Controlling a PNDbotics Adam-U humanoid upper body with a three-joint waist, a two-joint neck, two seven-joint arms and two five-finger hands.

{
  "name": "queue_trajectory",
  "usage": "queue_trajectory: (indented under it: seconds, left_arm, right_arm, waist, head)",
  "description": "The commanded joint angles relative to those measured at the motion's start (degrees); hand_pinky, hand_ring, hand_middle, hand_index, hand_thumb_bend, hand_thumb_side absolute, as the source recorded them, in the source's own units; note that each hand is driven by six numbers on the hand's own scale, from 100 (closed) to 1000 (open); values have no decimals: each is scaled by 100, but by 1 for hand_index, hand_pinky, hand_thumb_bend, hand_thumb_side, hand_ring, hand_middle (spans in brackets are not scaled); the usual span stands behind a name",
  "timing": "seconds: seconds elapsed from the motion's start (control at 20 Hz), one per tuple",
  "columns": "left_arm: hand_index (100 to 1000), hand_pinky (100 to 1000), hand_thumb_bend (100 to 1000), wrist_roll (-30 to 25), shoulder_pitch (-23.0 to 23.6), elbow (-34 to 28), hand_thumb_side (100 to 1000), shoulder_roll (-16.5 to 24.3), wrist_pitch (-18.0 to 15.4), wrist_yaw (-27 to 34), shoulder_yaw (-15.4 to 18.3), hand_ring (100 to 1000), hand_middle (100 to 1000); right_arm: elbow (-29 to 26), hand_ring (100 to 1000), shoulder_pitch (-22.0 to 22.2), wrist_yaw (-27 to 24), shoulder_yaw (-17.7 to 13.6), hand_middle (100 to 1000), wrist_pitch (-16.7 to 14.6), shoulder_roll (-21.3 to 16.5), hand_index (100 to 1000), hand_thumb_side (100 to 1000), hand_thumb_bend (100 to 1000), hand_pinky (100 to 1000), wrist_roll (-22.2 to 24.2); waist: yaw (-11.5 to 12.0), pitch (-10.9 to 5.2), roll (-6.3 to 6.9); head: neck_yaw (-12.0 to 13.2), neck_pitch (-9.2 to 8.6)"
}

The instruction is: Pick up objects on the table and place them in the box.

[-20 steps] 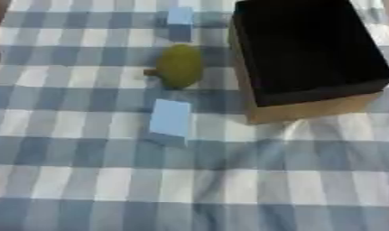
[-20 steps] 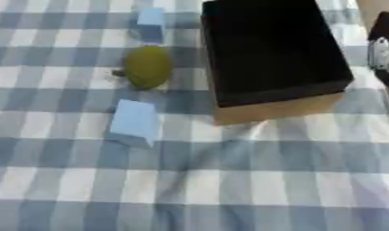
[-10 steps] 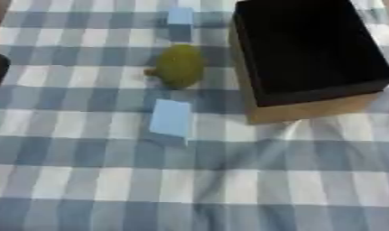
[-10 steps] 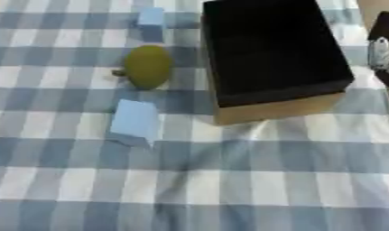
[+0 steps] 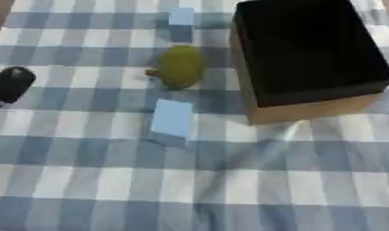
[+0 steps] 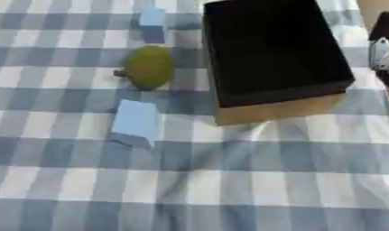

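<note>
Tablecloth (image 5: 86,189), box (image 5: 307,49), three things not yet packed.

Box stands open at far right, dark inside, apparently empty. Just left of it lies the green fruit (image 5: 180,66), probably smooth and prone to roll: cup it round its middle. Nearer lies a pale blue block (image 5: 172,118), light and stiff; a smaller blue block (image 5: 181,17) sits far. Left hand (image 5: 11,84) shows at left edge, right hand (image 6: 382,45) at right edge; whether either is released or clenched, I cannot tell.
</note>
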Motion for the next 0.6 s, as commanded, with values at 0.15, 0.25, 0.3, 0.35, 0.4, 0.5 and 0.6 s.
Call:
queue_trajectory:
  seconds: [0.15,0.25,0.3,0.35,0.4,0.5,0.6]
  left_arm:
    - [909,863,374,-448,-526,-80,681,12,264,14,-494,858,814]
    - [912,878,390,-617,-733,-80,677,-46,407,13,-740,870,822]
    - [915,885,398,-698,-837,-80,675,-78,483,1,-862,874,826]
    - [916,889,400,-779,-944,-80,671,-118,561,-14,-980,877,827]
    - [920,901,403,-861,-1052,-80,657,-168,642,-23,-1095,885,832]
    - [924,918,435,-1031,-1277,-80,653,-295,811,-9,-1311,895,836]
    - [926,930,453,-1209,-1506,-80,628,-446,989,50,-1495,902,840]
  right_arm:
    - [-83,942,0,-12,-15,673,-14,-201,899,444,100,896,61]
    - [-83,941,9,-19,-6,670,-13,-212,899,447,100,896,77]
    - [-83,941,14,-22,-2,668,-12,-217,899,448,100,896,85]
    - [-83,941,20,-24,3,668,-12,-221,899,449,100,896,92]
    - [-83,941,25,-26,7,667,-11,-224,899,451,100,896,99]
    - [-83,941,39,-30,13,666,-6,-227,898,453,100,896,112]
    - [-83,941,53,-33,15,665,0,-232,898,453,100,896,119]
  waist:
    - [11,-267,81]
    - [14,-286,95]
    - [18,-295,102]
    - [22,-303,108]
    - [28,-312,114]
    - [42,-330,125]
    - [57,-347,135]
  head:
    - [9,53]
    - [10,76]
    - [7,89]
    - [4,98]
    - [0,108]
    - [-17,134]
    - [-52,159]
